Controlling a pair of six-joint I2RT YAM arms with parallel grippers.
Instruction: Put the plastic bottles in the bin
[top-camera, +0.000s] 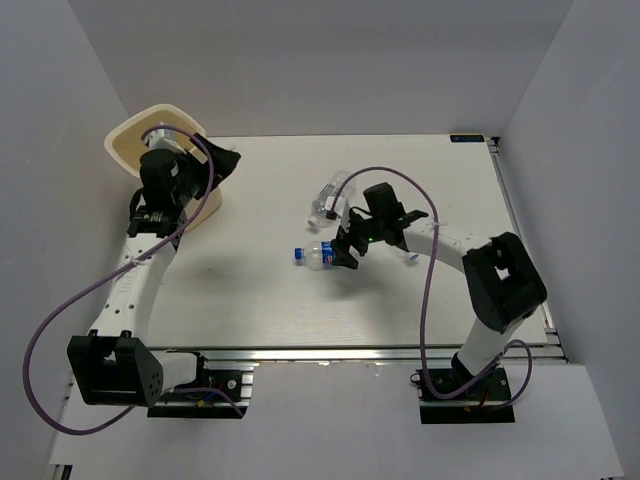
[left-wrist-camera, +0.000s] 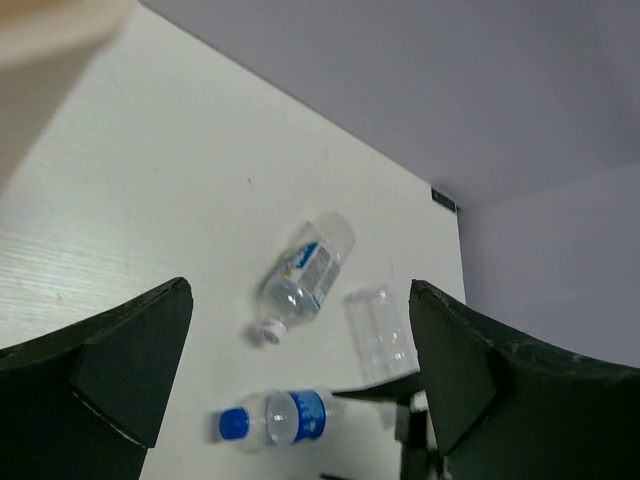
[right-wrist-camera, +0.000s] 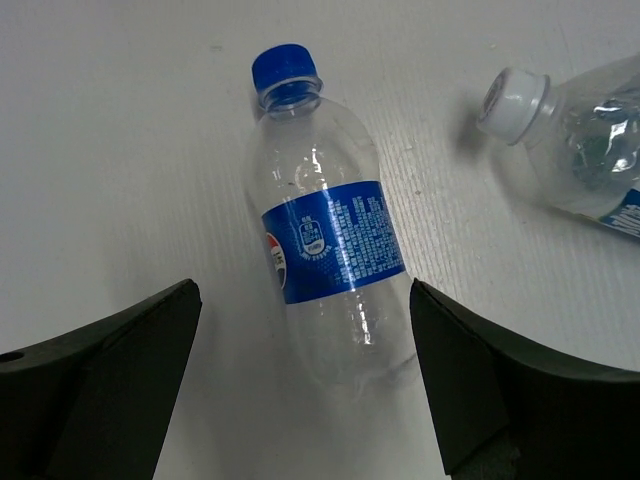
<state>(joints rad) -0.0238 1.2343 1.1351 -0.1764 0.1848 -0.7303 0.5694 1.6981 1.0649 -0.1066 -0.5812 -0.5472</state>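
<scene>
While both grippers are spread wide, neither holds anything.

Surface: white table (top-camera: 260, 300) with faint grain, closed in by plain pale walls (top-camera: 350, 70) on the left, far and right sides. An aluminium rail (top-camera: 330, 352) runs along the near edge and carries both arm bases. Purple cables (top-camera: 40, 340) loop off each arm.

Bin (top-camera: 125, 140): cream, at the far-left corner of the table. The left arm reaches up to it, with the left gripper (top-camera: 222, 168) just beside its right side, fingers apart, nothing between them.

Bottles: all lying mid-table, well apart from the bin. Right gripper (top-camera: 345, 250) hangs over the blue-cap bottle (top-camera: 315, 255), one finger on either side of it, no contact visible.

View differences:
- Top view alone shows the bin's rim and both arms. The left wrist view gets only a blurred cream edge, top left.
- Right wrist view shows the blue-cap bottle's blue label and empty, clear body, cap pointing away from the camera. The white-cap bottle (right-wrist-camera: 580, 140) lies near it at upper right, apart from it.
- Left wrist view shows a third clear bottle (left-wrist-camera: 378, 335) with no label visible, just beside the white-cap one. In the top view I can't pick it out with confidence near the right arm.
- Left wrist view also catches a small dark tag (left-wrist-camera: 445, 200) at the table's far-right corner.
</scene>
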